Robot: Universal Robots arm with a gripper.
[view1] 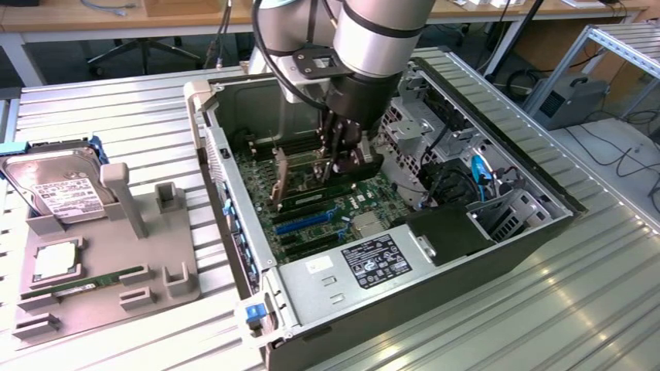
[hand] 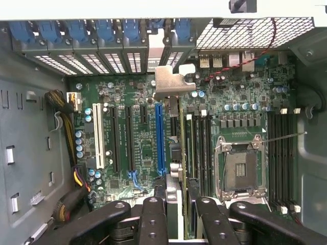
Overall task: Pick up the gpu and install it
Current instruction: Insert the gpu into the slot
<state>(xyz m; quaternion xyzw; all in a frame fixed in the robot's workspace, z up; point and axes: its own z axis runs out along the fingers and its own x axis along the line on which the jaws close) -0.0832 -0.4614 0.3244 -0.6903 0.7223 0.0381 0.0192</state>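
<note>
My gripper (view1: 345, 158) reaches down inside the open computer case (view1: 495, 239), above the motherboard (view1: 320, 216). It is shut on the gpu (hand: 183, 153), a thin card that the wrist view shows edge-on between the two black fingers (hand: 153, 217). The card's silver bracket (hand: 171, 81) points toward the rear slot openings with blue clips (hand: 102, 30). The gpu hangs over the board just beside the long blue expansion slot (hand: 159, 138). Whether its edge touches a slot I cannot tell. In the exterior view the gpu (view1: 309, 166) stands upright below the wrist.
A grey holder (view1: 103, 263) at the exterior view's left carries a hard drive (view1: 57, 182), a processor (view1: 57, 263) and a green RAM stick (view1: 98, 280). In the case, the CPU socket (hand: 240, 171) is near the gripper; the drive cage (view1: 423, 124), blue cable (view1: 477, 174) and power supply (view1: 351, 270) lie farther off.
</note>
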